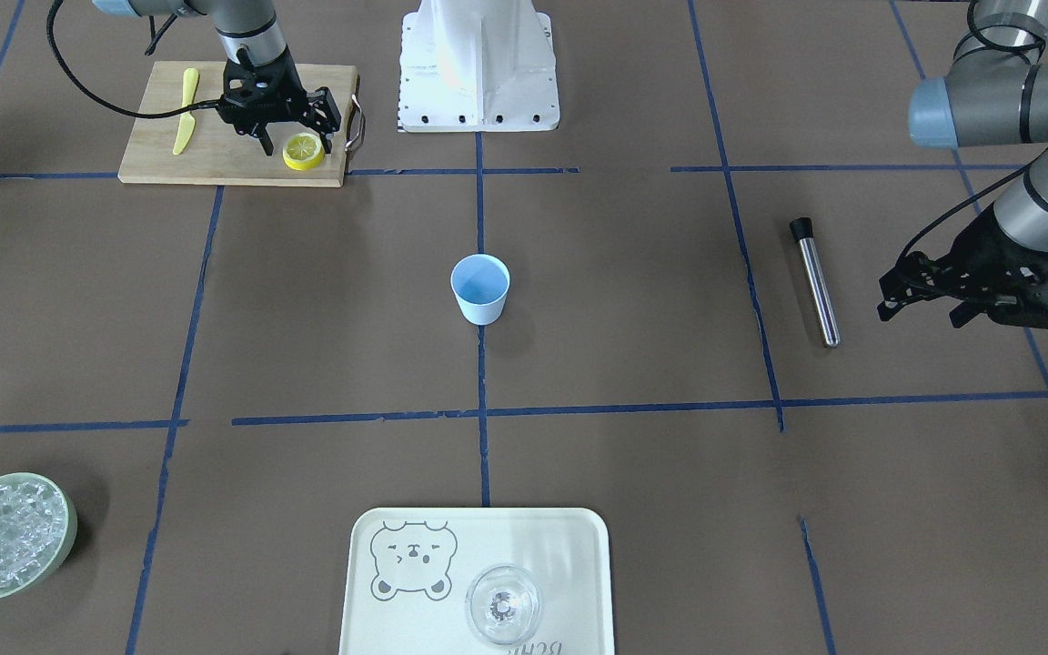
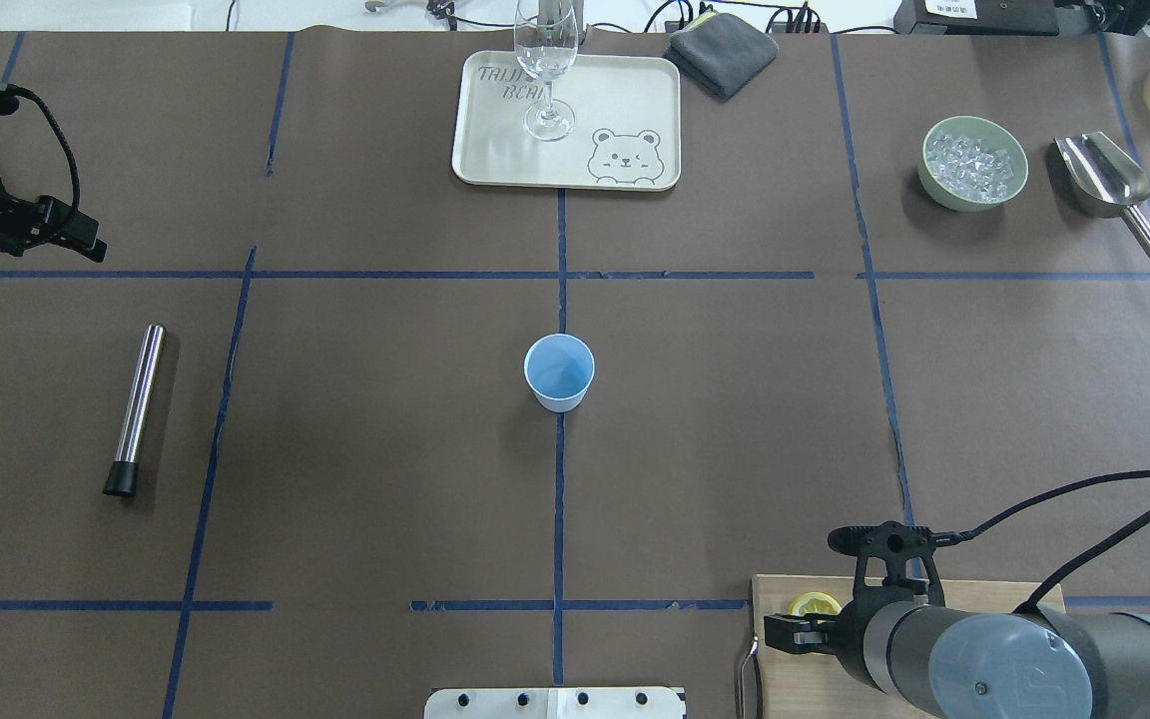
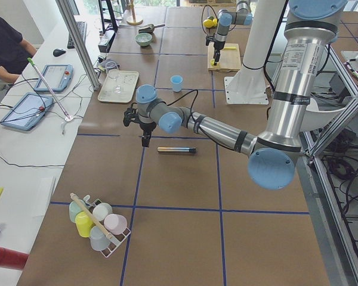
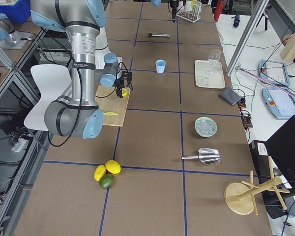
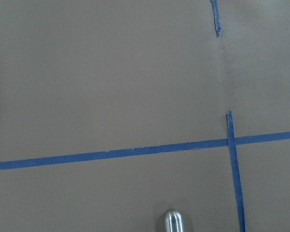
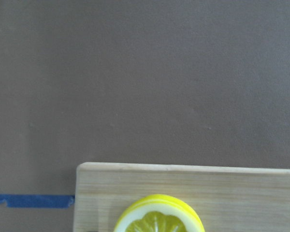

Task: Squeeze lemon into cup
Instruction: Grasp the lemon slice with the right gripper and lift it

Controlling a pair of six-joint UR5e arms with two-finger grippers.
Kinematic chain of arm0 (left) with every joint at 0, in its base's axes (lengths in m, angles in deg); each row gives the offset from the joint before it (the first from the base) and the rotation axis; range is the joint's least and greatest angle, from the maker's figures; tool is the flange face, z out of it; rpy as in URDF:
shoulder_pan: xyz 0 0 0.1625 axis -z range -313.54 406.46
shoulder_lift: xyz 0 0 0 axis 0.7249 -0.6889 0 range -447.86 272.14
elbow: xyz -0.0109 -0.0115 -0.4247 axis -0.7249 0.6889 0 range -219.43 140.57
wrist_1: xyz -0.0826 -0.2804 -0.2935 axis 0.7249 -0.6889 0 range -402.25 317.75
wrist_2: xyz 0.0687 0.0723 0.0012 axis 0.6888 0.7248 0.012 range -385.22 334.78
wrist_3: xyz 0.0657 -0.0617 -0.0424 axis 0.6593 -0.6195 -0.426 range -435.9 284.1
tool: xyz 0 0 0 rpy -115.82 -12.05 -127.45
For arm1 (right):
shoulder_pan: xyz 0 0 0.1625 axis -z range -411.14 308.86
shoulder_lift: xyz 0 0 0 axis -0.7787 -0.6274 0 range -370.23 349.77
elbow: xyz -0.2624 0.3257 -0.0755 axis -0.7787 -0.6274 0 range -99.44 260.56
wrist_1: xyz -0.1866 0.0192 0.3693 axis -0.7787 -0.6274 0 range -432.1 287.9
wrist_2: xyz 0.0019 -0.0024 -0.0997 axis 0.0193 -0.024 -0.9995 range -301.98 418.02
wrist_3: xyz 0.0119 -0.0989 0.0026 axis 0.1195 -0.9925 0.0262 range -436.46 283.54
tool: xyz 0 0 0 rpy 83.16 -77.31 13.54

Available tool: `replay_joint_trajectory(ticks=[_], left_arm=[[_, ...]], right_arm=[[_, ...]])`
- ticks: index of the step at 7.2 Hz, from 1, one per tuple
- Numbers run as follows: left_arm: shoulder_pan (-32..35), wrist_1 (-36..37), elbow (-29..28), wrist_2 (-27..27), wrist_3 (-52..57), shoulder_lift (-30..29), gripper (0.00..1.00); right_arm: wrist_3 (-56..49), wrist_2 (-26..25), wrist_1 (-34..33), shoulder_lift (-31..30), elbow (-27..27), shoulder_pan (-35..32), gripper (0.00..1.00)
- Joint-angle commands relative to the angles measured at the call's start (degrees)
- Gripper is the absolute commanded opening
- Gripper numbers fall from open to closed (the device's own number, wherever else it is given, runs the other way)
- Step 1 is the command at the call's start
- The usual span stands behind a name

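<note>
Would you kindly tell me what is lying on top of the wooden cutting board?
A lemon slice and a yellow knife lie on the cutting board. The right gripper above hides part of its surface.

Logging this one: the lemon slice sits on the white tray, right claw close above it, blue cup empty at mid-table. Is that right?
Not quite. The lemon slice sits on the wooden cutting board, not the white tray, as the front-facing view shows. The rest holds: the right claw is close above it, and the blue cup is empty at mid-table.
</note>
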Motion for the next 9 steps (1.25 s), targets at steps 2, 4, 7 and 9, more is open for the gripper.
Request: replay_joint_trajectory(ticks=[2,4,7,9], left_arm=[[0.0,0.0,-0.1,0.0,0.1,0.0,1.0],[0.0,-0.3,-0.1,0.0,0.1,0.0,1.0],[0.0,-0.3,-0.1,0.1,0.1,-0.1,1.0],[0.0,-0.3,-0.1,0.1,0.1,-0.1,1.0]], right_arm=[[0.0,0.3,0.0,0.0,-0.1,-0.1,0.77],[0.0,0.4,-0.1,0.0,0.0,-0.1,0.68],[0.0,0.5,-0.1,0.0,0.3,-0.3,0.57],[0.0,0.5,-0.1,0.0,1.0,-0.7,0.53]])
